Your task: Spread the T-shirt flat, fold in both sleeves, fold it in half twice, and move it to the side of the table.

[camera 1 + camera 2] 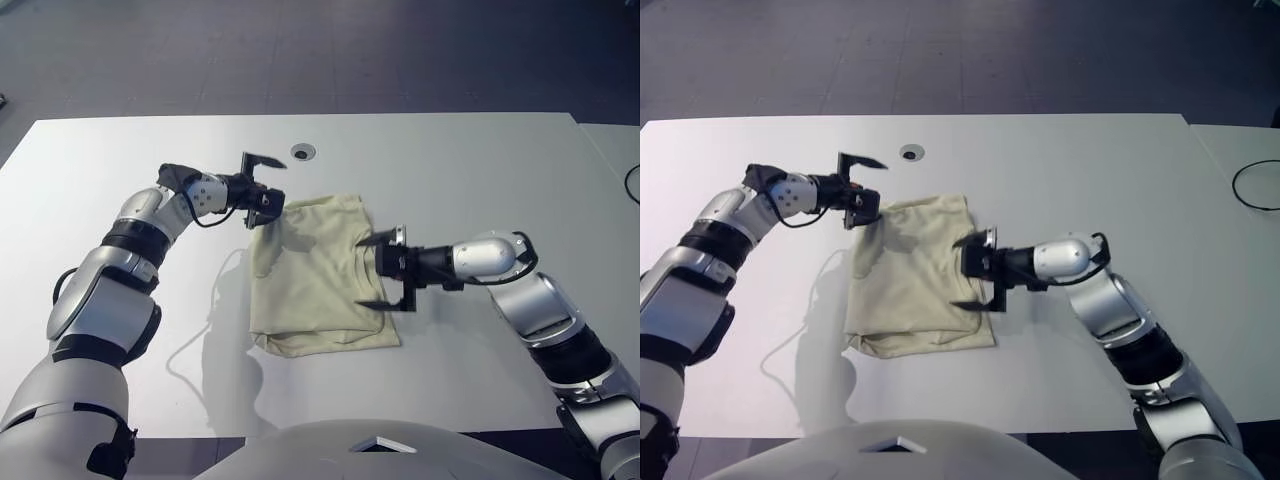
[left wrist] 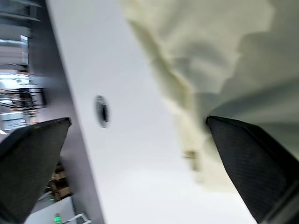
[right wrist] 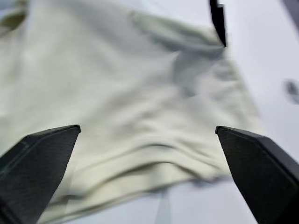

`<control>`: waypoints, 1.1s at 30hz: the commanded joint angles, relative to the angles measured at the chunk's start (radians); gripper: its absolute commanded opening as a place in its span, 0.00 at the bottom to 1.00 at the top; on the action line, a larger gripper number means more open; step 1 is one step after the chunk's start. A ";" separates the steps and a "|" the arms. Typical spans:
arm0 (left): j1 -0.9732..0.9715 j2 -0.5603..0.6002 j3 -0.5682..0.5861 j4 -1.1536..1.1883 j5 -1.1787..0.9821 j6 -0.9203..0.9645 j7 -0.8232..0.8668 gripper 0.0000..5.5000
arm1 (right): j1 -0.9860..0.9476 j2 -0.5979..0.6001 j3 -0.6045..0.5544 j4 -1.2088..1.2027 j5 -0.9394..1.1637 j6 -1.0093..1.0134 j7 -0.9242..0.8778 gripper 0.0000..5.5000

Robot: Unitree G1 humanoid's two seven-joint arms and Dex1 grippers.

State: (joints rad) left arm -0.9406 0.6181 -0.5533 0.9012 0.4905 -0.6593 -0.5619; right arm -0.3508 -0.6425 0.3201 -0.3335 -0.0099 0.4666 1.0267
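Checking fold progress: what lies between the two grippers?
The folded pale yellow T-shirt lies between the left gripper and the right gripper, as the left eye view shows.

**T-shirt (image 1: 315, 285) at the middle of the surface (image 1: 480, 160)**

The left gripper (image 1: 268, 193) is at the T-shirt's far left corner, and the right gripper (image 1: 362, 273) is over its right edge. Behind the T-shirt, a round port (image 1: 302, 152) sits in the surface.

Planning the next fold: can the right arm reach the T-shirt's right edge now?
Probably yes. The right gripper, open, hangs at the T-shirt's right edge with nothing between them; the left gripper is away at the far left corner.
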 commanded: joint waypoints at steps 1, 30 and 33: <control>0.159 0.159 0.180 -0.269 -0.249 -0.021 -0.094 0.98 | 0.064 -0.063 -0.145 -0.090 0.050 -0.001 -0.030 0.98; 1.220 0.319 0.301 -1.045 -0.212 0.021 -0.206 0.93 | 0.499 -0.178 -0.027 -0.018 -0.299 -0.617 -0.142 0.94; 1.212 0.318 0.286 -1.048 -0.202 0.044 -0.205 0.80 | 0.474 -0.160 0.014 0.006 -0.311 -0.645 -0.152 0.85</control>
State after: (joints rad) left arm 0.2458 0.9252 -0.2282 -0.1694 0.2138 -0.6588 -0.7248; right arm 0.1139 -0.8108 0.2815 -0.3731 -0.2739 -0.1762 0.8603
